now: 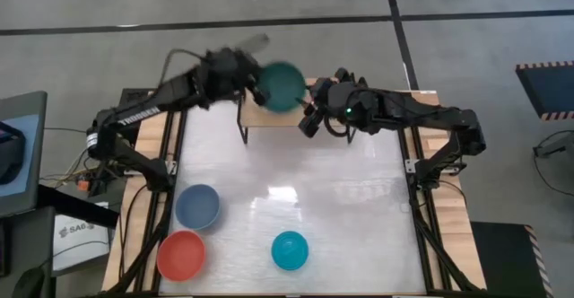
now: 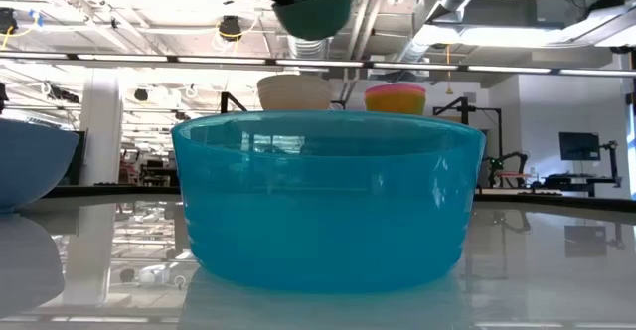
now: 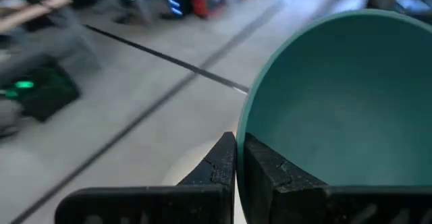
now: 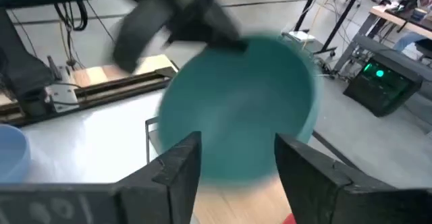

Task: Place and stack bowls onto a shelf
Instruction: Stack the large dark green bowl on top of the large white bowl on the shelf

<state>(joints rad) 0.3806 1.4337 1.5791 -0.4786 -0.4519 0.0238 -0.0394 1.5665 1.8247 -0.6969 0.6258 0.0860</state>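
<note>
My left gripper (image 1: 256, 86) holds the dark teal bowl (image 1: 284, 86) in the air over the shelf (image 1: 269, 118) at the table's far edge. In the low view, the teal bowl (image 2: 316, 10) hangs above a white bowl (image 2: 294, 92) and a yellow-and-pink stack (image 2: 396, 98), both on the shelf. My right gripper (image 1: 309, 120) is open just right of the teal bowl (image 4: 239, 116), touching nothing. Slate-blue (image 1: 197, 205), red-orange (image 1: 181, 254) and cyan (image 1: 290, 249) bowls rest on their bases on the near part of the table. My left gripper (image 3: 239, 143) pinches the teal bowl's rim (image 3: 244, 126) on its left side, one finger (image 3: 270, 173) inside the bowl and the other finger (image 3: 219, 163) outside. The fingers come in from the table's left. The bowl is lifted clear above the shelf, its opening facing up.
The shelf's black legs (image 4: 148, 140) stand at the far middle of the white table. The table's wooden side rails (image 1: 148, 150) run along both arms' bases. The cyan bowl (image 2: 328, 201) fills the low view's foreground, with the slate-blue bowl (image 2: 30, 161) at its left.
</note>
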